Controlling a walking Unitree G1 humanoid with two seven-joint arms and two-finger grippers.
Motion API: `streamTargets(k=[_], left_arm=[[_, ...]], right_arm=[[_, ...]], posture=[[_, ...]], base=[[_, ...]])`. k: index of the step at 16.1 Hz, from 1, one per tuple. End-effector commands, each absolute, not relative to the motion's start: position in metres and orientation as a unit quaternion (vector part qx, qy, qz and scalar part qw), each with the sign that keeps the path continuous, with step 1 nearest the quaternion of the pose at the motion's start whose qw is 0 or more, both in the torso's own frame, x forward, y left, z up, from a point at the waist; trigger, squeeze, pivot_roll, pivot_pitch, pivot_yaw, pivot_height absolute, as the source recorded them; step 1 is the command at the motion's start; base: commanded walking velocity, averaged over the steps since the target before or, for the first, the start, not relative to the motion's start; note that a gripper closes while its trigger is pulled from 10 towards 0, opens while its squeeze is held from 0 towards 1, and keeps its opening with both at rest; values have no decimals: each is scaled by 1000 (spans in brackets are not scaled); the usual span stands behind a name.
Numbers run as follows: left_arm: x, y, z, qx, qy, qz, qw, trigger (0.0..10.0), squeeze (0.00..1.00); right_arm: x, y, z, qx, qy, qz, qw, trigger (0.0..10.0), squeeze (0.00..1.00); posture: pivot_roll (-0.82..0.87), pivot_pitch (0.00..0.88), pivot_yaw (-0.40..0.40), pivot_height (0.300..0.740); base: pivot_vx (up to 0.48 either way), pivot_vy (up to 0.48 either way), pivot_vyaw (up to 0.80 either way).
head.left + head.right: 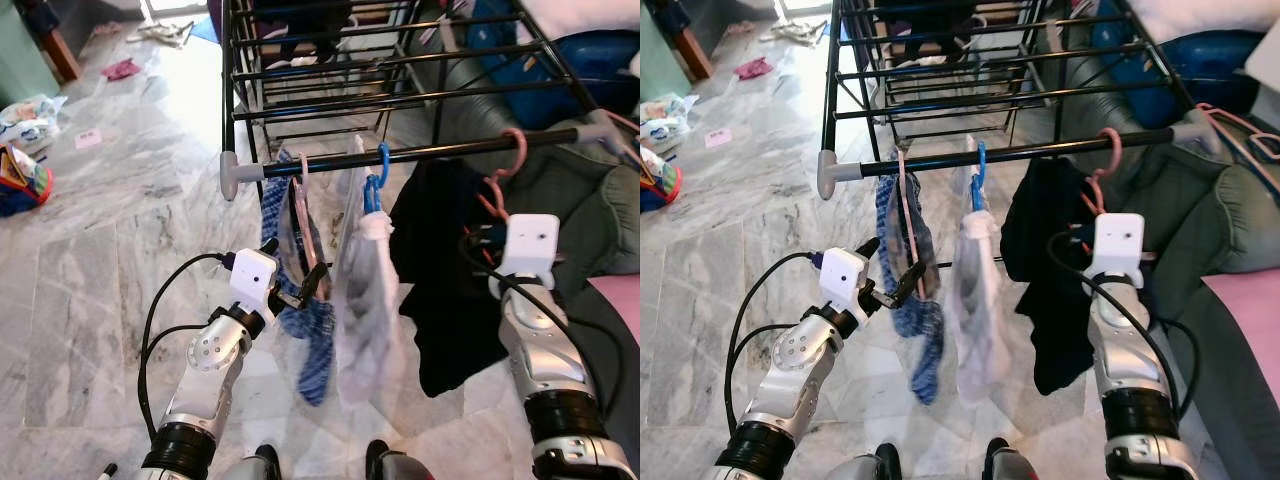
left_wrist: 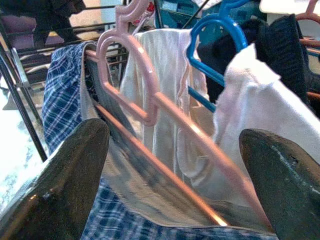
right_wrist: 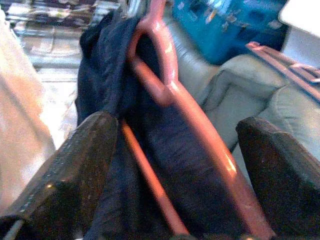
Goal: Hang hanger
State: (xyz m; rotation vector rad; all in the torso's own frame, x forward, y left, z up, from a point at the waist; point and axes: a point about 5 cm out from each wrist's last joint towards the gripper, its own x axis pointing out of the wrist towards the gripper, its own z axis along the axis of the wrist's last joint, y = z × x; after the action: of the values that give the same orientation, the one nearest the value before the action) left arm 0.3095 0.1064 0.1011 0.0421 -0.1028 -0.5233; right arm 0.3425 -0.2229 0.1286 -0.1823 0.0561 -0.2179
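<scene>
Black rail: black metal rail with grey end caps (image 1: 400, 155) runs across the front of a black tiered drying rack (image 1: 350, 70); three hangers hook over it side by side
Left hanger: pale pink plastic hanger (image 2: 145, 87) carries a blue-and-white checked garment (image 1: 310, 340) with a grey lining — it hangs nearest the rail's left cap
Left gripper: left gripper (image 1: 300, 292), on the silver left arm with its white wrist block, is raised to the checked garment; in the left wrist view its two black fingers (image 2: 60, 185) stand wide apart, one on each side of the pink hanger's sloping bar, and I cannot tell whether they touch it
Middle hanger: bright blue plastic hanger (image 1: 376, 180) holds a white cloth garment (image 1: 362, 320), just beside the checked one
Right hanger: salmon-pink plastic hanger (image 3: 172, 87) holds a dark navy garment (image 1: 445, 290), hook over the rail further right
Right gripper: right gripper (image 3: 177, 175) is lifted to this hanger's shoulder — its fingers (image 3: 65, 175) are spread, with the salmon bar and navy cloth between them; contact is unclear
Surroundings: grey-green sofa (image 1: 590, 210) stands behind the right arm; grey marble floor (image 1: 100, 250) carries scattered items far left
</scene>
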Motion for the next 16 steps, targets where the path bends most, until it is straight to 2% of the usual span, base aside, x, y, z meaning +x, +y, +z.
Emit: streamTargets(k=[1, 8, 16], left_arm=[[307, 107, 100, 23, -46, -266, 963, 10000, 0], [308, 109, 98, 28, -40, -258, 965, 10000, 0], [309, 110, 98, 35, -36, -256, 965, 10000, 0]], right_arm=[[347, -224, 130, -90, 38, -98, 990, 0, 0], [360, -256, 144, -94, 76, -78, 990, 0, 0], [356, -261, 141, -63, 94, -56, 992, 0, 0]], posture=[[-54, 225, 42, 740], [-44, 220, 32, 740], [-49, 217, 37, 740]], base=[[0, 0, 0], [0, 0, 0], [0, 0, 0]])
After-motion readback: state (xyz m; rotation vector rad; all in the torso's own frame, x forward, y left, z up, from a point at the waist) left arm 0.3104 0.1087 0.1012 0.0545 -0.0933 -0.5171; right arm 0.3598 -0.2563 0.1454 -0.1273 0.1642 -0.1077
